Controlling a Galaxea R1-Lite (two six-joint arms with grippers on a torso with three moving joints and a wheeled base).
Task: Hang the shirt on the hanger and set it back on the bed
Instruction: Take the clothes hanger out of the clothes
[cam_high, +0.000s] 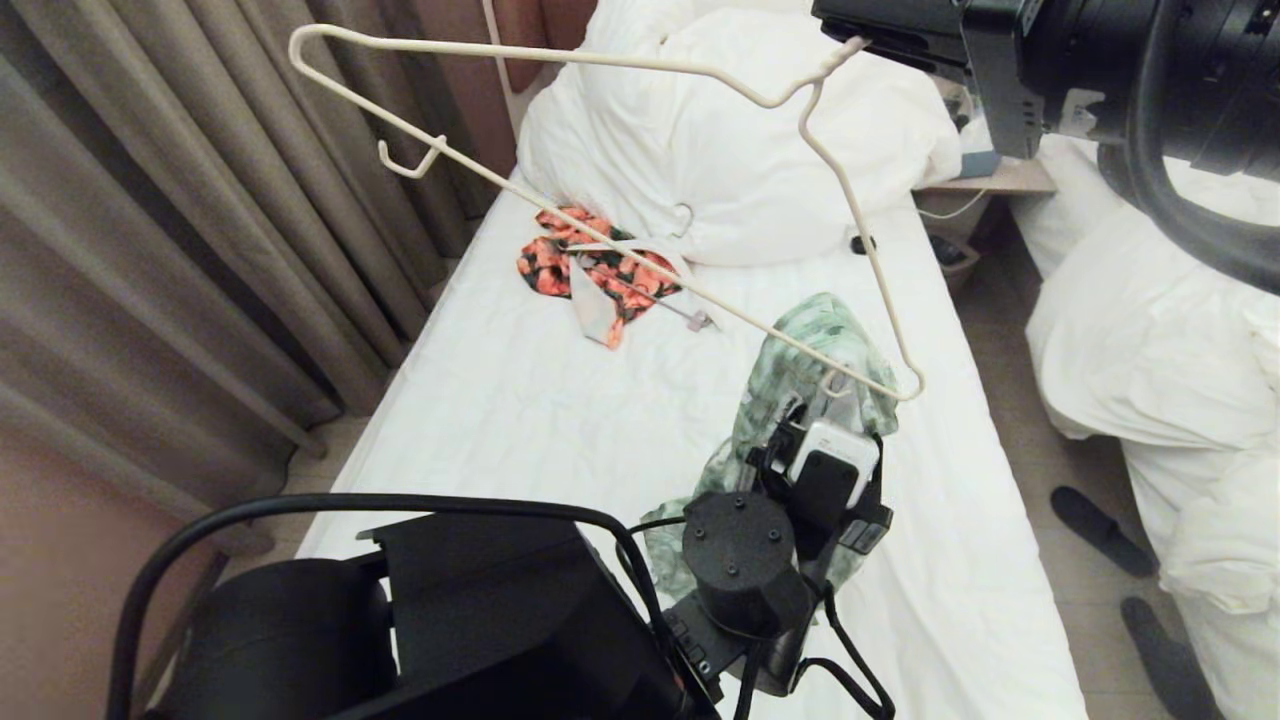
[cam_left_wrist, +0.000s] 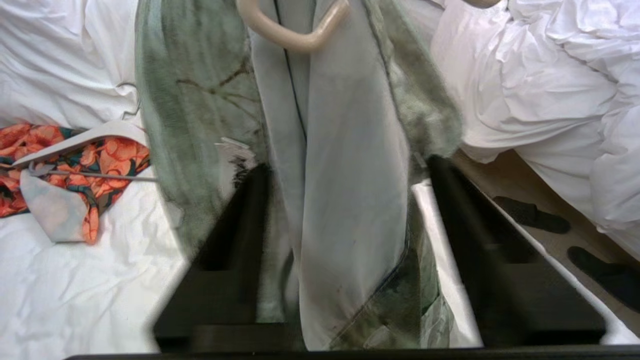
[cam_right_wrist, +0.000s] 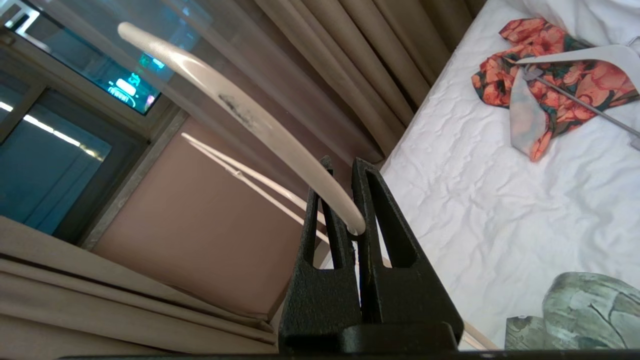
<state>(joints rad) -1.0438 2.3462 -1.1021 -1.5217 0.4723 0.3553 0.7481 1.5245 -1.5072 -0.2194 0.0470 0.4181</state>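
Note:
The cream wire hanger (cam_high: 640, 62) hangs tilted in the air over the bed (cam_high: 520, 420). My right gripper (cam_high: 880, 40) is shut on its hook at the top right; the right wrist view shows my right gripper (cam_right_wrist: 344, 162) pinching the hanger (cam_right_wrist: 240, 107). The green and white shirt (cam_high: 790, 375) stands bunched up off the sheet, under the hanger's lower corner. My left gripper (cam_high: 805, 410) reaches into it from below. In the left wrist view my left gripper (cam_left_wrist: 345, 167) has its jaws apart with the shirt (cam_left_wrist: 200, 100) running between them, and a hanger (cam_left_wrist: 292, 42) bend lies just beyond.
An orange-red floral garment (cam_high: 560, 265) on a wide white hanger (cam_high: 640, 245) lies further up the bed, below the white pillows (cam_high: 720, 150). Curtains (cam_high: 200, 200) line the left side. A neighbouring bed (cam_high: 1150, 340) and dark slippers (cam_high: 1100, 530) are on the right.

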